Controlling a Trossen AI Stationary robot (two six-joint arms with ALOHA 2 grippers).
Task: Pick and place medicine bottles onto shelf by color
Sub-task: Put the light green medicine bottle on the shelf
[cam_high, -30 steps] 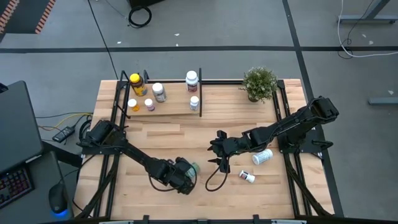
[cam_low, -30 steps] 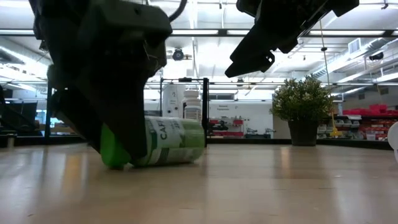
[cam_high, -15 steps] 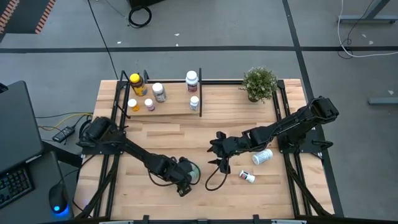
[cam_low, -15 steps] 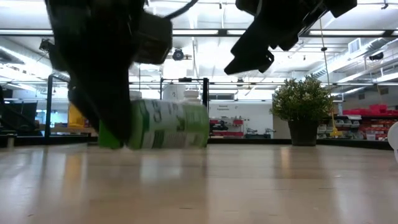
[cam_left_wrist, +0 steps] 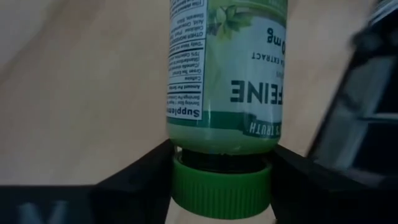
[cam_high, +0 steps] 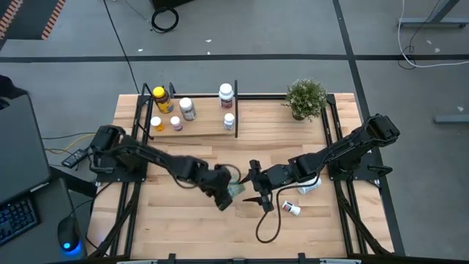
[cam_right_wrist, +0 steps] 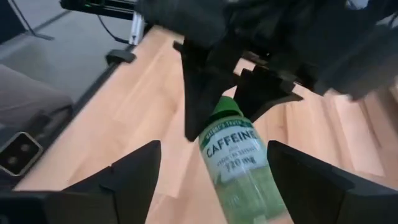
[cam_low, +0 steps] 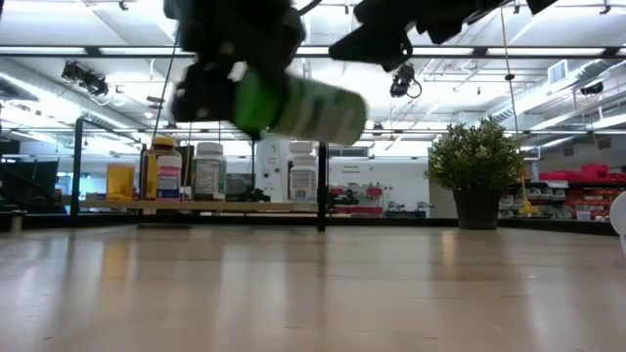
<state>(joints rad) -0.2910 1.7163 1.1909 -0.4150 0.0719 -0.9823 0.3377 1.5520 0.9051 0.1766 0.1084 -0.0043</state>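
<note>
Green caffeine bottle [cam_high: 236, 189] is held off the bench [cam_high: 183, 220] near mid-front, horizontal, w/ left gripper [cam_left_wrist: 222, 163] fingers clamped at its neck by the green cap [cam_left_wrist: 221, 190]. Right gripper [cam_right_wrist: 214, 168] is positioned just beside it, fingers spread wide either side of the bottle body, not gripping. Six bottles are seen on the shelf [cam_high: 205, 126] at back-left; two white bottles [cam_high: 308, 185] lie front-right.

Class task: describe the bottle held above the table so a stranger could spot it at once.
Look at the middle of the plank table, where the two dark arms meet. The left hand grips a green bottle by its cap end, off the wood. Unlike the shelf's bottles, it is green-bodied and airborne.
</note>
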